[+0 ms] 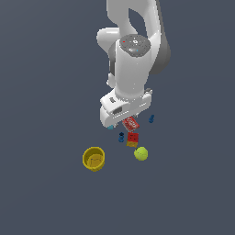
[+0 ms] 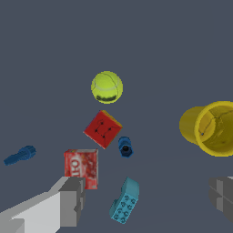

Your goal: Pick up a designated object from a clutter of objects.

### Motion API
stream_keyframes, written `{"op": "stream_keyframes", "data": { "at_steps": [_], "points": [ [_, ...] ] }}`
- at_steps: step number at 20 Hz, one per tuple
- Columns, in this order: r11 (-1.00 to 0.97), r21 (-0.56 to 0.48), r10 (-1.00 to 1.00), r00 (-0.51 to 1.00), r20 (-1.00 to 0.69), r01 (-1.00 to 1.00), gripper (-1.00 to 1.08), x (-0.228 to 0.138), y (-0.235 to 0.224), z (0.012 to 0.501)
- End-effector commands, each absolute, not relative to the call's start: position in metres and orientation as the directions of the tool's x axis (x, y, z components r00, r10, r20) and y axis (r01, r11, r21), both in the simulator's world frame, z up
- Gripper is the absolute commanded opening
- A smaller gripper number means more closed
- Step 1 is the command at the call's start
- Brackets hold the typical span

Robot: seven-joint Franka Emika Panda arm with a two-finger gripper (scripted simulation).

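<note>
Viewed from the exterior camera, the clutter lies on a plain dark surface (image 1: 41,193) below the white arm (image 1: 133,59), and is described here from that view's left to its right. Farthest left stands the yellow cup (image 1: 94,159), upright with its mouth open, well apart from the other items. Next comes a small light-blue piece (image 1: 110,127), mostly hidden under the hand, then a dark-blue piece (image 1: 121,137) just beside the designated object (image 1: 132,139), the small block with a dotted red top and a yellow side. The flat red packet (image 1: 131,123) lies just beyond the block, partly under the hand; the yellow-green ball (image 1: 141,153) rests near the block on its right, and a second dark-blue piece (image 1: 151,119) sits farther right. The gripper (image 2: 145,198) hangs above the packet and light-blue piece, its fingers spread wide with nothing between them, as the wrist view shows; the spread presumably readies it to straddle the block. In that view the block is clear of the span between the fingers and rotated corner-on to them, so the hand probably needs to shift and turn before descending. The close neighbours leave little room for the fingers.
</note>
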State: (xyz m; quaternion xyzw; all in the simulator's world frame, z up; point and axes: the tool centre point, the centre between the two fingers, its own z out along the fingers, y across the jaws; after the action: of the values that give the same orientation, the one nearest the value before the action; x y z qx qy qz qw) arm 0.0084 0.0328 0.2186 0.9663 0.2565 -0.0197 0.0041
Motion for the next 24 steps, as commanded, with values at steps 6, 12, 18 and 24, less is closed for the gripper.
{"op": "stream_keyframes", "data": {
  "at_steps": [6, 12, 18, 24],
  "points": [
    [-0.730, 0.000, 0.683, 0.729, -0.036, 0.684, 1.00, 0.010, 0.043, 0.180],
    [-0.589, 0.000, 0.807, 0.589, -0.030, 0.808, 1.00, 0.009, 0.053, 0.151],
    [-0.430, -0.001, 0.903, 0.430, -0.020, 0.903, 1.00, 0.005, 0.064, 0.122],
    [-0.297, -0.001, 0.955, 0.297, -0.010, 0.955, 1.00, 0.001, 0.073, 0.100]
  ]
}}
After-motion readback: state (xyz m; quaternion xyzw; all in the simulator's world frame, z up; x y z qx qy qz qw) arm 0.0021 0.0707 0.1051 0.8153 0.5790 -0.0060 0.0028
